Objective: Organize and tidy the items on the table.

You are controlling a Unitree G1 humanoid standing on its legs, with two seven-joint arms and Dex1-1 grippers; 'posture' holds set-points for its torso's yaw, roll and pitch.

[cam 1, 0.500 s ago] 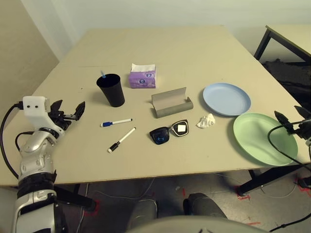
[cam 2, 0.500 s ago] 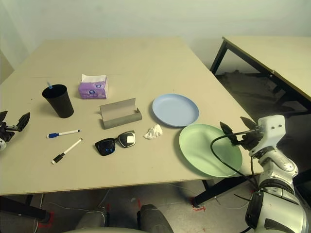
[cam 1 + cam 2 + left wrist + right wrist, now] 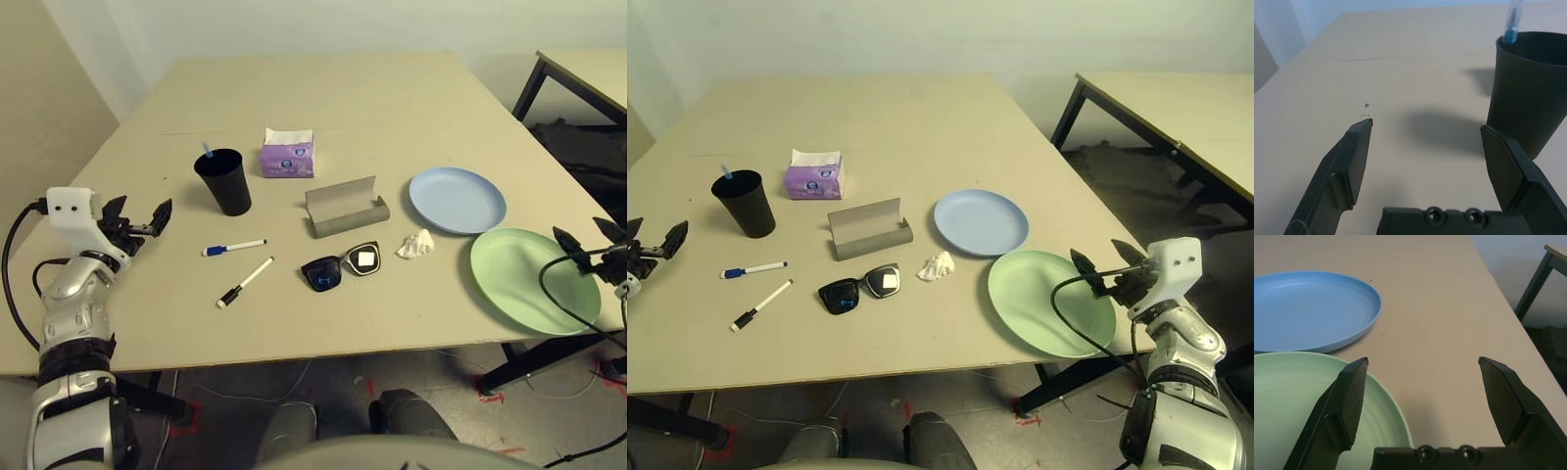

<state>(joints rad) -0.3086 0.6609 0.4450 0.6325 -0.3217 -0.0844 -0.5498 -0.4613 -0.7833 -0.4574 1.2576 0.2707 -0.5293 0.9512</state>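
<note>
A black cup (image 3: pixel 224 181) stands upright in the upper left of the head view, with one blue-tipped pen (image 3: pixel 208 150) sticking out of it. Right of centre, the grey glasses case (image 3: pixel 345 208) lies open with nothing inside. The pale blue plate (image 3: pixel 457 200) and, just below and right of it, the green plate (image 3: pixel 533 279) both lie bare; their rims look close, but contact cannot be told. A purple tissue box (image 3: pixel 287 157) sits above centre, one white tissue poking from its top.

On the table (image 3: pixel 323 88) there are two thin white markers: the blue-capped marker (image 3: pixel 234 247) and, just below it, the black-capped marker (image 3: pixel 245 282), lying apart. There is one pair of black sunglasses (image 3: pixel 340 267) at centre, just below the case, and one white tissue wad (image 3: pixel 416 244) between the sunglasses and the blue plate. A dark-legged table (image 3: pixel 1176 108) shows at the right edge.

The left gripper (image 3: pixel 137 221) hovers at mid-left, pointing toward the cup, fingers spread wide and holding nothing. The right gripper (image 3: pixel 1101 268) hangs over the right rim of the green plate, pointing toward the back of the table, fingers likewise wide apart and holding nothing.
</note>
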